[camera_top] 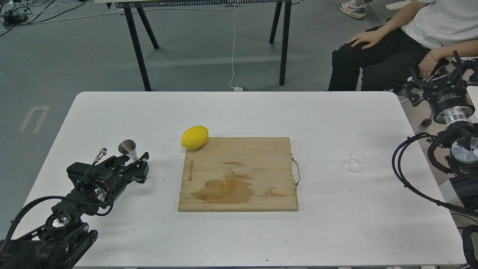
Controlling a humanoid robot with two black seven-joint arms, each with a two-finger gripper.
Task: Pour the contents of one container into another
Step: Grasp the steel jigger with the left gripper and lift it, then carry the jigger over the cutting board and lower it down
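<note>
The steel jigger [127, 147] stands upright on the white table [239, 112], left of the lemon. Only its upper cone shows. Its lower half is hidden behind my left gripper [139, 164], whose fingers are closing around the base from the near left. The small clear glass cup [354, 161] stands alone on the table right of the cutting board, with nothing near it. My right gripper [435, 76] hovers off the table's far right corner, well away from the cup, its fingers spread and nothing between them.
A wooden cutting board [239, 173] with a wet stain lies mid-table, its metal handle [297, 172] on the right side. A yellow lemon [194, 137] rests at its far left corner. A seated person [392, 48] is close behind my right arm.
</note>
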